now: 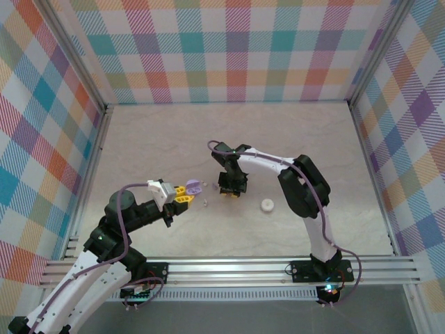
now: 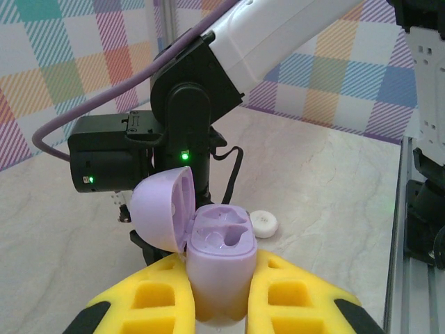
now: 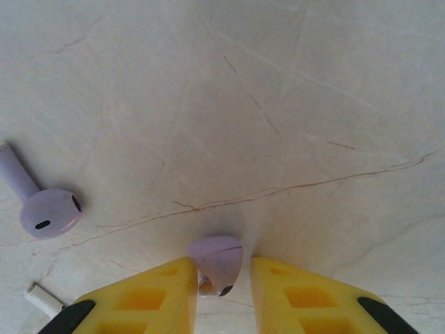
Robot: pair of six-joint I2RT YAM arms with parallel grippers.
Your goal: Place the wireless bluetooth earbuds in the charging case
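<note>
My left gripper (image 2: 221, 268) is shut on the pale purple charging case (image 2: 219, 250), held upright above the table. Its lid (image 2: 161, 209) is swung open to the left and both wells are empty. From above, the case (image 1: 194, 186) sits at the left gripper (image 1: 185, 193) tip, just left of the right gripper (image 1: 231, 188), which points down at the table. In the right wrist view a pale purple earbud (image 3: 217, 261) lies between the right gripper's (image 3: 222, 264) yellow fingers; it touches the left finger, with a slim gap on the right. A second purple earbud (image 3: 47, 212) lies to the left.
A small white round disc (image 1: 266, 204) lies on the table right of the right gripper, also in the left wrist view (image 2: 263, 223). A tiny white piece (image 3: 43, 300) lies near the right gripper's left finger. Plaid walls enclose the table.
</note>
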